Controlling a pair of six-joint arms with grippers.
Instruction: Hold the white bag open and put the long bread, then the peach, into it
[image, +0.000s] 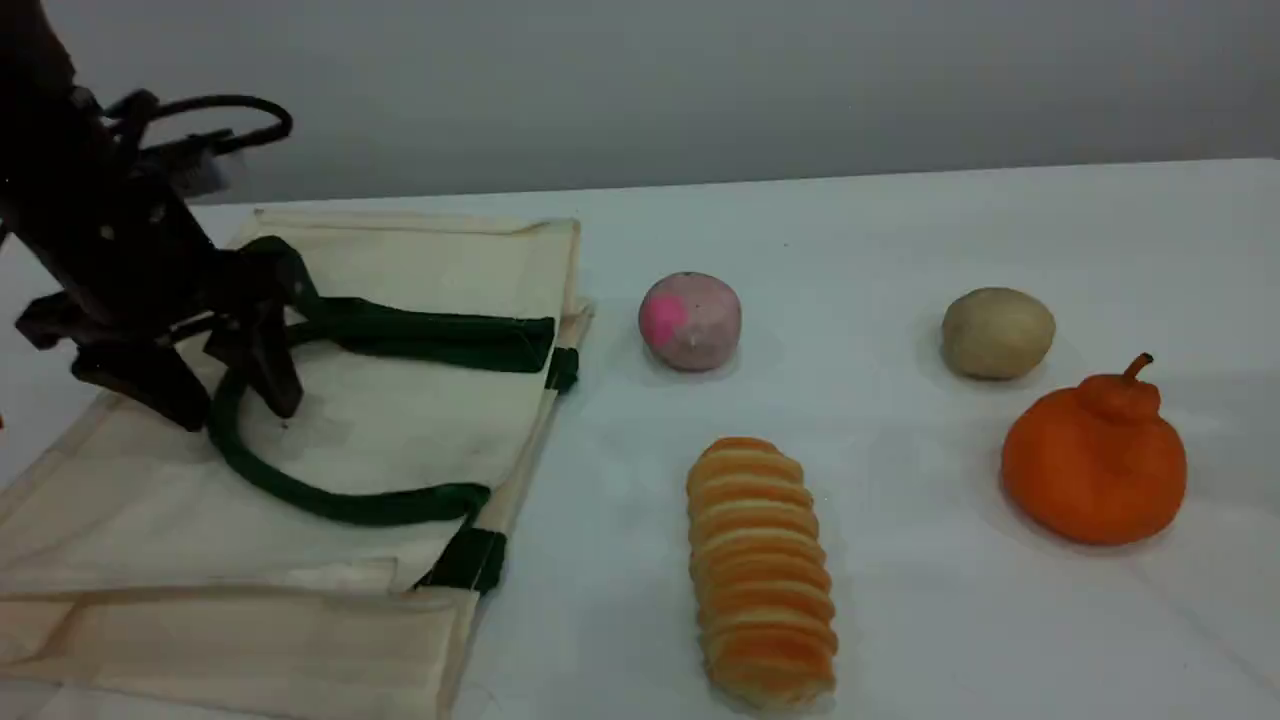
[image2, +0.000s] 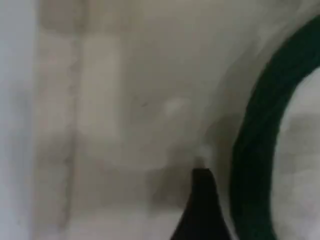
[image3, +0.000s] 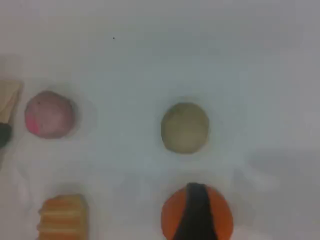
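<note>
Nothing is packed yet. The white bag lies flat and unopened at the left of the table. The long bread and the peach sit on the tabletop to its right. Opening the bag and loading both items are yet to be done. The left gripper hangs low over the canvas, jaws spread wide by the green handle, gripping nothing. The right gripper hangs above the orange stemmed fruit, jaws apart and empty.

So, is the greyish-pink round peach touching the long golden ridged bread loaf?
Apart. The scene view shows a strip of bare white table between the greyish-pink peach and the golden ridged loaf; the right wrist view shows the same gap.
</note>
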